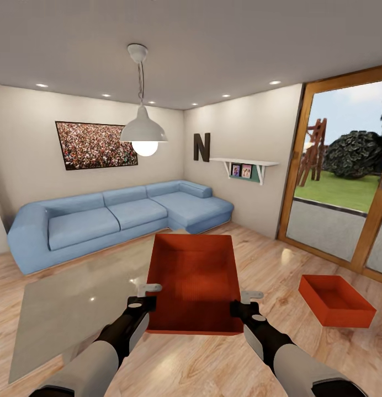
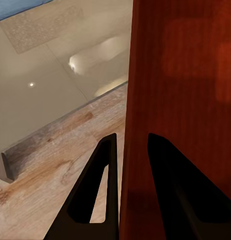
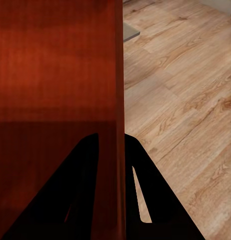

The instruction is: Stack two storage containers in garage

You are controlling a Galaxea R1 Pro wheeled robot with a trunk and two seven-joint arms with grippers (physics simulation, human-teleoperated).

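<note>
One container [image 1: 194, 281] clamped by left claw [image 1: 148, 295] and right claw [image 1: 243, 302]; other container [image 1: 335, 300] on living-room floor; garage legs pending.

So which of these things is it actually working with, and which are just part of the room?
Working with:
- held red container, its side walls gripped by the left pincer and right pincer
- second red container on the wood floor

Just there:
- blue sofa
- glass table
- hanging lamp
- wall shelf

A blue sectional sofa [image 1: 119, 216] lines beige walls [image 1: 25, 143]; a white pendant lamp [image 1: 143, 129] hangs above the glass coffee table [image 1: 75, 309] on plank flooring [image 1: 191, 364].
</note>
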